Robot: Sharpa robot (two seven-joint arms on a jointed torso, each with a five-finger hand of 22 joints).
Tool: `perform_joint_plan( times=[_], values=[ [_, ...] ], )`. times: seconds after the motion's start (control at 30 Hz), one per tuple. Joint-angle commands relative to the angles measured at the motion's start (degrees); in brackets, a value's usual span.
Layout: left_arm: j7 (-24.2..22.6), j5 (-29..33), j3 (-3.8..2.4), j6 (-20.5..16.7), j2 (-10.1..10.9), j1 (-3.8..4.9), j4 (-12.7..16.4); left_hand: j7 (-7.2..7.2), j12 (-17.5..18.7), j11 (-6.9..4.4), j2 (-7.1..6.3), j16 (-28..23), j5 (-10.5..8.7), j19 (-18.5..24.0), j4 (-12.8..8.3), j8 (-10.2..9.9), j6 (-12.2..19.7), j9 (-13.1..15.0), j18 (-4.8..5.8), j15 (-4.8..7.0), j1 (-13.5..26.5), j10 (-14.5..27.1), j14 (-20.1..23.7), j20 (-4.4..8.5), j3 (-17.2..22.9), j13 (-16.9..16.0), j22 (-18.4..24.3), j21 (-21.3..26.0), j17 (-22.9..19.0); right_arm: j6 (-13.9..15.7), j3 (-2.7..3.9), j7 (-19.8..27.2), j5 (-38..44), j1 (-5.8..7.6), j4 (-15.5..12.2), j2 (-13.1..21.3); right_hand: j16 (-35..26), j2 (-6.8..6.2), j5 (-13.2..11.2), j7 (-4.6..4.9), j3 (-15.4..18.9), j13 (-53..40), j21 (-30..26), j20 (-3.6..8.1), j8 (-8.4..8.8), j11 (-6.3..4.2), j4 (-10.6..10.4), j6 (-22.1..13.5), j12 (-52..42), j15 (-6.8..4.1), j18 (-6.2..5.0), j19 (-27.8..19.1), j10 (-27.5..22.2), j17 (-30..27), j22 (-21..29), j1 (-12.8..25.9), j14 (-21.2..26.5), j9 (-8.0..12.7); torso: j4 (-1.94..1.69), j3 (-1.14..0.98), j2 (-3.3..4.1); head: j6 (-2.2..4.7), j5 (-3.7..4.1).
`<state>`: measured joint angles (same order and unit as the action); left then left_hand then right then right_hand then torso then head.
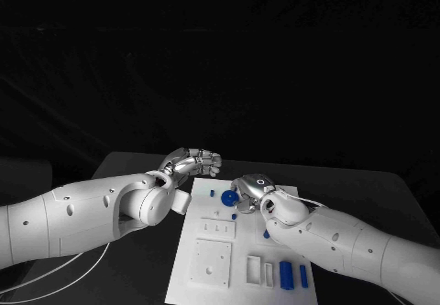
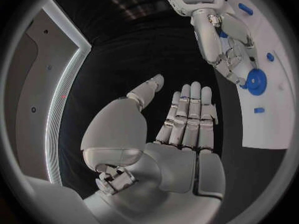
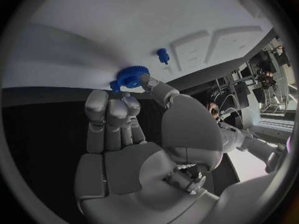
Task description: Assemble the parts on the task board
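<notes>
The right hand [image 1: 252,189] sits over the far end of the task board [image 1: 211,279], its fingers curled down beside a blue gear [image 1: 229,198]. In the right wrist view the thumb tip touches the gear [image 3: 131,77] from one side while the other fingers [image 3: 109,109] bunch close on its other side, but the hand does not pinch the gear. The gear lies flat against the white board [image 3: 124,30], and the left wrist view shows the same hand [image 2: 227,50] reaching down to the gear [image 2: 255,79] with its fingertips on it.

The left hand [image 1: 194,162] hovers just beyond the board's far left corner, above the black tabletop [image 1: 367,184], holding nothing. Its own wrist view shows the palm flat, the fingers [image 2: 190,114] straight and pressed side by side, the thumb set apart; it touches no part.

Other blue parts lie on the board: a small peg [image 1: 213,192] just left of the gear, a peg [image 3: 163,56] near it toward the recessed slots, and two blue pieces [image 1: 287,274] lying flat at the near right end, well apart from both hands.
</notes>
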<state>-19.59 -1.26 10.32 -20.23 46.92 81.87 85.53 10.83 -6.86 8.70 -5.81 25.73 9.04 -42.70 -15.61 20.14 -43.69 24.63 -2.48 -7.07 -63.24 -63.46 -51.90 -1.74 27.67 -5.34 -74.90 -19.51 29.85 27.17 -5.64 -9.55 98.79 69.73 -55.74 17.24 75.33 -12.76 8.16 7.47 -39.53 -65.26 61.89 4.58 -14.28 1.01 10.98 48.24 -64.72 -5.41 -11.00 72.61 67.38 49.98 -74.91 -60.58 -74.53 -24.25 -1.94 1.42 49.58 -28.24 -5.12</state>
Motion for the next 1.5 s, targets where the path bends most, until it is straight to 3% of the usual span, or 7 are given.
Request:
perform_joint_plan(
  times=[0.03, 0.23, 0.43, 0.57, 0.7, 0.9, 1.5],
  values=[
    [-0.80, -0.15, -0.06, 0.18, 0.29, 0.14, -0.22, 0.30, 0.37, 0.03, -0.01, 0.03, -0.37, 0.15, -0.30, -0.33, 0.09, -0.07, -0.85, -0.17, 0.40, 0.27, -0.20, 0.27, 0.11, 0.07, -1.18, -0.27, 0.05, 4.34, 0.38, 3.07, -4.86, 0.70, -2.38, 1.70, -0.25, -0.19, -0.10, -0.16, 0.44, 0.07, 0.02, 0.09, -0.07, -0.24, -0.10, 0.18, 0.14, -0.10, -4.00, -0.15, -0.13, 0.10, -0.80, 0.34, -0.23, -0.11, 0.17, -0.14, -0.13, 0.30, -0.05],
    [-0.99, -0.15, -0.06, 0.08, 0.80, 0.17, -0.83, 0.29, 0.36, 0.02, 0.00, 0.04, -0.37, 0.15, -0.31, -0.30, 0.04, -0.06, -0.86, -0.16, 0.37, 0.23, -0.21, 0.27, 0.14, 0.06, -1.18, -0.28, 0.07, 6.42, 2.98, 6.88, -10.18, 1.68, -8.70, 7.14, -0.39, -0.25, 0.62, 0.14, 0.70, 0.15, -0.07, 0.09, -0.37, 0.05, -0.13, 0.52, 0.16, 0.17, -4.00, -0.27, -0.26, 0.11, -0.78, 0.39, -0.20, -0.26, 0.47, -0.42, -0.25, 0.94, 0.76],
    [-0.98, -0.13, -0.05, 0.22, 1.53, 0.16, -1.67, 0.26, 0.30, -0.04, 0.10, 0.06, -0.35, 0.13, -0.30, -0.26, -0.05, -0.03, -0.86, -0.15, 0.34, 0.07, -0.24, 0.28, 0.20, 0.01, -1.18, -0.30, 0.10, 3.18, 5.07, 11.46, -14.71, 1.72, -11.14, 13.40, -0.49, 0.23, 3.32, 0.60, 1.74, 0.23, -0.12, 0.13, -0.70, 0.49, 0.57, 0.85, 0.01, 0.59, -4.00, -0.41, -0.42, 0.23, -0.80, 0.42, -0.21, -0.44, 1.40, -1.22, -0.82, 0.91, 0.87],
    [-0.87, -0.37, -0.03, 0.16, 1.76, 0.15, -2.05, 0.20, -0.22, -0.44, 0.15, 0.09, -0.37, 0.12, -0.30, -0.18, -0.21, 0.01, -0.86, -0.13, 0.33, -0.91, -0.29, 0.29, 0.22, -0.24, -1.19, -0.33, 0.14, 0.66, 5.15, 17.48, -20.83, 1.72, -8.29, 15.42, -0.54, 0.57, 4.25, 0.72, 2.02, 0.24, -0.14, 0.13, -0.78, 0.63, 0.84, 0.95, 0.01, 0.69, -4.00, -0.51, -0.54, 0.24, -0.83, 0.46, -0.15, -0.48, 1.90, -1.68, -1.14, 1.04, 0.72],
    [-1.02, -0.37, -0.02, 0.28, 1.76, 0.14, -2.23, 0.15, -0.80, -0.95, 0.18, 0.11, -0.36, 0.11, -0.32, -0.13, -0.33, 0.04, -0.85, -0.11, 0.32, -2.01, -0.33, 0.30, 0.25, -0.53, -1.19, -0.37, 0.19, -1.26, 5.13, 19.96, -24.18, 1.56, -5.96, 16.87, -0.80, 2.55, 9.21, 0.98, 3.88, 0.23, -0.19, 0.00, -0.95, 0.92, 3.29, 1.07, -0.05, 1.02, -4.00, -1.21, -1.11, 0.28, -0.99, 0.51, 0.09, -0.62, 2.31, -2.01, -1.46, 1.00, 0.65],
    [-1.09, -0.36, 0.00, 0.45, 2.01, 0.13, -2.31, 0.15, -0.42, -0.74, 0.12, 0.06, -0.35, 0.13, -0.37, -0.17, -0.32, 0.04, -0.85, -0.12, 0.34, -1.46, -0.27, 0.31, 0.25, -0.40, -1.18, -0.39, 0.22, -3.31, 5.12, 21.61, -25.43, 0.36, -2.23, 17.33, -1.24, 3.89, 11.78, 1.05, 6.34, 0.37, -0.30, -0.37, -0.87, 0.94, 5.51, 0.89, -0.09, 1.02, -4.00, -1.82, -1.67, 0.25, -1.00, 1.26, 0.19, -0.58, 2.57, -2.31, -1.71, 0.77, 0.30],
    [-1.00, -0.36, 0.03, 1.07, 2.04, 0.10, -2.59, 0.22, 0.25, -0.33, 0.20, -0.17, -0.34, 0.27, -0.46, -0.31, -0.13, 0.00, -0.84, -0.22, 0.27, -0.52, 0.01, 0.25, 0.34, -0.16, -1.14, -0.35, 0.19, -5.93, 5.12, 21.62, -25.04, -3.00, 5.38, 15.97, -1.88, 4.04, 11.71, 0.81, 9.89, 0.66, -0.76, -0.74, -0.39, 0.71, 5.71, -0.29, 0.05, 0.80, -4.00, -3.12, -2.61, 0.30, -0.99, 0.43, 0.57, -0.40, 2.48, -1.97, -1.60, 0.46, 1.12]
  ],
)
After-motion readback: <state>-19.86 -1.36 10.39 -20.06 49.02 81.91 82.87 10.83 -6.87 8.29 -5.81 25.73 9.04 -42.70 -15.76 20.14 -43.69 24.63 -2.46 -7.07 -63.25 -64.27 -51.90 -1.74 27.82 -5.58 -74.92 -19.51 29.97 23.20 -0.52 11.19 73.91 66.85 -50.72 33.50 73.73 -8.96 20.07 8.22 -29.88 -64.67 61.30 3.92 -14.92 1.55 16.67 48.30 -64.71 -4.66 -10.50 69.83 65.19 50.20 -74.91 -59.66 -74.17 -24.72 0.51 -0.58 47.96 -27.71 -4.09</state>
